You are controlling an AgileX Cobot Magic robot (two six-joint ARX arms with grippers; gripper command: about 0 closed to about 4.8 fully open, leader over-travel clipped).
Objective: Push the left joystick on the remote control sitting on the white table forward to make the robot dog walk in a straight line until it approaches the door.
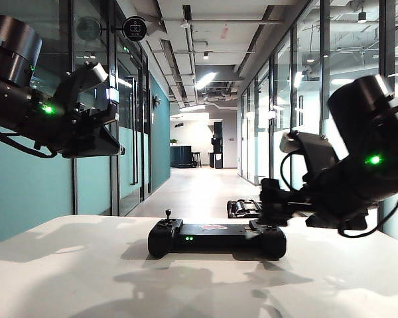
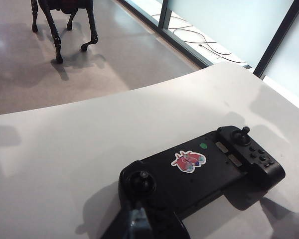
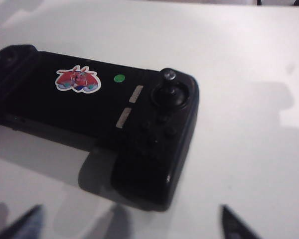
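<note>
Remote control flat on the white tabletop, near the far edge, long side across. Left joystick upright at one end, right joystick at the other. Red sticker and green dot on the flat middle section.

Left tool raised above the tabletop on the left, fingers together to a narrow tip, aimed toward the left joystick end, apart from it in the exterior view.

Right tool low by the right end of the remote control, fingertips wide apart, holding nothing.

Robot dog standing on the corridor floor beyond the tabletop, well apart from the remote control.
</note>
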